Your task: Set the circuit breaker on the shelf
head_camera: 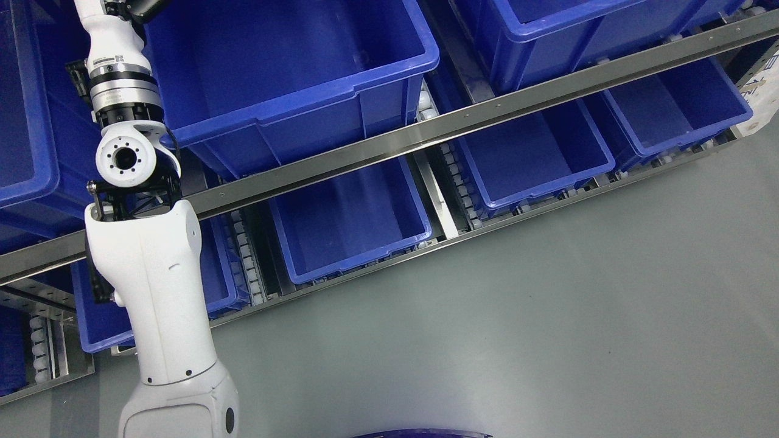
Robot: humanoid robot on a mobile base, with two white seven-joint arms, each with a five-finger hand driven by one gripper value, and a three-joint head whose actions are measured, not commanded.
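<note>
My left arm comes in from about 7 o'clock at the bottom edge and runs straight up the left side of the view toward 11 o'clock. Its white forearm shell ends at a round joint with a dark centre, and above that a silver and black wrist ring leads on to a white segment that leaves the top edge. My hand itself lies beyond that edge, so I cannot tell whether its fingers are spread, curled or wrapped around anything. My right arm does not show.

The circuit breaker is not visible anywhere here; if I carry it, it is out of the picture with the hand.

My arm crosses in front of the shelf, whose steel rail runs diagonally from 9 o'clock up to 2 o'clock. On the upper level a large blue bin sits at 12 o'clock, just right of my wrist, with another blue bin at 1 o'clock. On the lower level, bins stand side by side on roller tracks: one at the centre, one at 2 o'clock, one at 3 o'clock. A grey floor fills the lower right, from 3 to 6 o'clock.
</note>
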